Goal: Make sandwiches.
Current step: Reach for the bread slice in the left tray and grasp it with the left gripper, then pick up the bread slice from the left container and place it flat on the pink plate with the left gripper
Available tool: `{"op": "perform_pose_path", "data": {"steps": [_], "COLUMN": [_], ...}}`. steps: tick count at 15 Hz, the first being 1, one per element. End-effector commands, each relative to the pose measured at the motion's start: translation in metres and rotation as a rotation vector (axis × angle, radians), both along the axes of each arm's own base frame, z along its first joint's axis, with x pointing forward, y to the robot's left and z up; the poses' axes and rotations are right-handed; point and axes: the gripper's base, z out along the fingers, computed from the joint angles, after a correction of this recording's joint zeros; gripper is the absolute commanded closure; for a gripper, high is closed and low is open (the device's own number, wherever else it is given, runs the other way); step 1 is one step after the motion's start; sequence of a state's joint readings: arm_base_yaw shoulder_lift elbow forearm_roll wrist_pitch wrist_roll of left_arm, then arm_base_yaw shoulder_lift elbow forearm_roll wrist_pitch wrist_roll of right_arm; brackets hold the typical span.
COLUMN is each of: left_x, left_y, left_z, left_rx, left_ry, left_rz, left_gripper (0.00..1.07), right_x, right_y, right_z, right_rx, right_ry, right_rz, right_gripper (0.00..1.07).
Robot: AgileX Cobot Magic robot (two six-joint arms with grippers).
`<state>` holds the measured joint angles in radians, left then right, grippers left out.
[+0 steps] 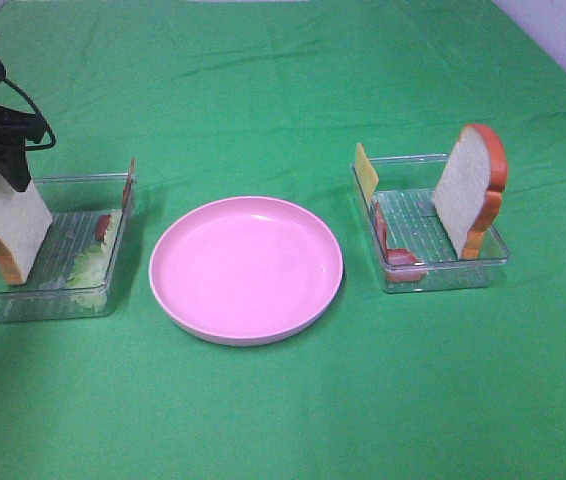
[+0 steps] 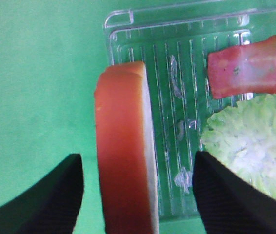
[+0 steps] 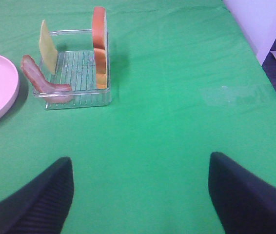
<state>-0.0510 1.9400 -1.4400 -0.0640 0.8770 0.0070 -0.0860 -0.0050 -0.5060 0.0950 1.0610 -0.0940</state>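
Observation:
No stacked sandwich is in view; the parts stand apart in two clear trays. In the left tray (image 1: 53, 300) a bread slice (image 1: 8, 228) stands upright, with lettuce (image 1: 91, 266) and a bacon strip (image 1: 104, 226) beside it. My left gripper (image 1: 8, 165) is open, with a finger on either side of this bread slice (image 2: 123, 161) and a gap on both sides. The right tray (image 1: 443, 275) holds an upright bread slice (image 1: 471, 190), a cheese slice (image 1: 366, 170) and bacon (image 1: 395, 250). My right gripper (image 3: 138, 204) is open and empty above the cloth, short of that tray (image 3: 79, 95).
A round pink plate (image 1: 246, 268) lies between the trays on the green cloth, with nothing on it. Another reddish strip (image 1: 130, 180) leans on the left tray's far corner. A pale wall and the table's edge (image 3: 274, 44) lie to the right.

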Motion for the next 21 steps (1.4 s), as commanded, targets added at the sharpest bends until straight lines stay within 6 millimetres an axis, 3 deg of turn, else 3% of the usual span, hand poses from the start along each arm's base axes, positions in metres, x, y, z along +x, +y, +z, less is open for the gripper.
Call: {"op": "perform_pose_path", "data": {"steps": [1, 4, 7, 11, 14, 16, 19, 21], "left_x": [0.003, 0.003, 0.001, -0.002, -0.007, -0.020, -0.035, -0.038], "left_y": [-0.002, -0.002, -0.002, -0.003, -0.003, -0.004, -0.014, -0.022], "left_z": [0.001, 0.001, 0.003, 0.024, 0.069, 0.114, 0.144, 0.152], "left_rx": [-0.002, -0.005, -0.004, -0.006, -0.010, -0.039, -0.170, -0.255], "left_ry": [-0.034, -0.028, -0.008, 0.088, 0.024, -0.104, -0.183, -0.217], "left_rz": [0.004, 0.005, 0.003, -0.013, -0.019, -0.016, -0.024, -0.076], "left_gripper": [0.64, 0.89, 1.07, 1.07, 1.07, 1.07, 1.07, 1.07], "right_x": [-0.002, -0.002, -0.002, -0.002, -0.002, -0.002, -0.002, -0.002], "right_y": [0.000, 0.000, 0.000, 0.000, 0.000, 0.000, 0.000, 0.000], "right_z": [0.000, 0.000, 0.000, 0.000, 0.000, 0.000, 0.000, 0.000], "right_rx": [-0.016, -0.016, -0.016, -0.016, -0.016, -0.016, -0.016, -0.016], "right_ry": [-0.016, -0.016, -0.016, -0.016, -0.016, -0.016, -0.016, -0.016], "right_rz": [-0.001, -0.001, -0.001, -0.001, -0.001, -0.001, -0.001, -0.001], "right_gripper": [0.34, 0.34, 0.34, 0.34, 0.34, 0.34, 0.34, 0.34]}}
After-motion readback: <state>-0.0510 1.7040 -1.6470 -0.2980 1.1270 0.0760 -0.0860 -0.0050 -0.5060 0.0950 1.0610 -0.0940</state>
